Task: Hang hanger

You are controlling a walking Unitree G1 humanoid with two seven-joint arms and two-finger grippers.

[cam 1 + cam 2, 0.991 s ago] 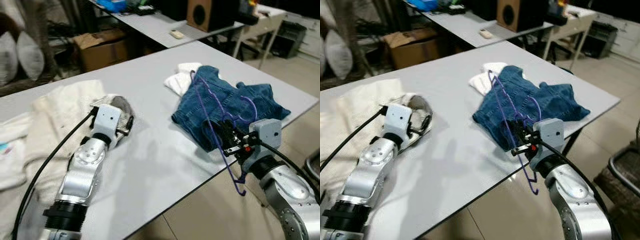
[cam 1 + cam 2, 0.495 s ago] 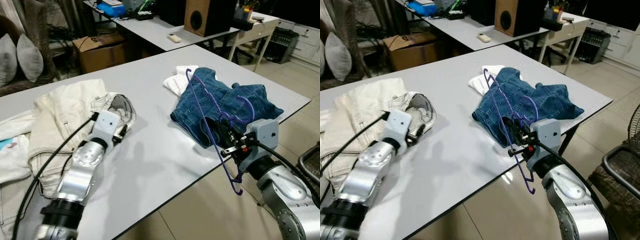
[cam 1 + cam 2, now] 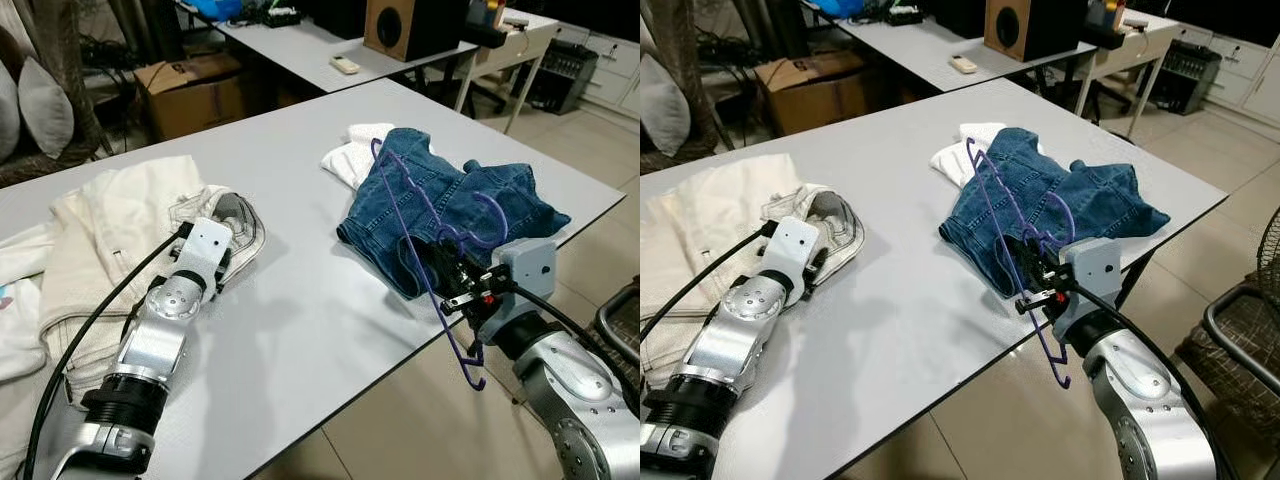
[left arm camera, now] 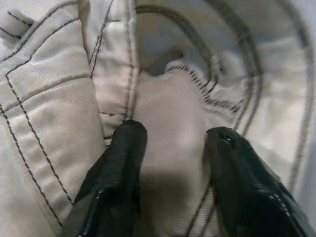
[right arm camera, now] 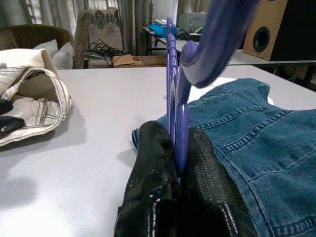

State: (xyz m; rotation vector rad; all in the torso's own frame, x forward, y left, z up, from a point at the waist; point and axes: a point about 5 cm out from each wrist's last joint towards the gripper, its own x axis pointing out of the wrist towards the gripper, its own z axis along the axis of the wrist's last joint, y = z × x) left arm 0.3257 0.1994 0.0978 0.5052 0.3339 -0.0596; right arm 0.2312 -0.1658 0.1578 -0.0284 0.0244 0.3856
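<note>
A lived-in room of a home, used as a workroom.

Grey tables (image 3: pixel 300 300) stand on a pale tiled floor (image 3: pixel 420 430), one strewn with jeans (image 3: pixel 450 205) and cream clothes (image 3: pixel 110 230). Behind are a wooden speaker (image 3: pixel 400 25), a remote control (image 3: pixel 346 65), a cardboard box (image 3: pixel 190 90), cushions (image 3: pixel 45 105) on a seat, curtains (image 5: pixel 123 24) and tangled cables (image 5: pixel 101 49).

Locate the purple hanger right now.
The hanger is clamped in the right gripper at the table's near right edge, its frame rising over the jeans and its lower end hanging off the edge.
</note>
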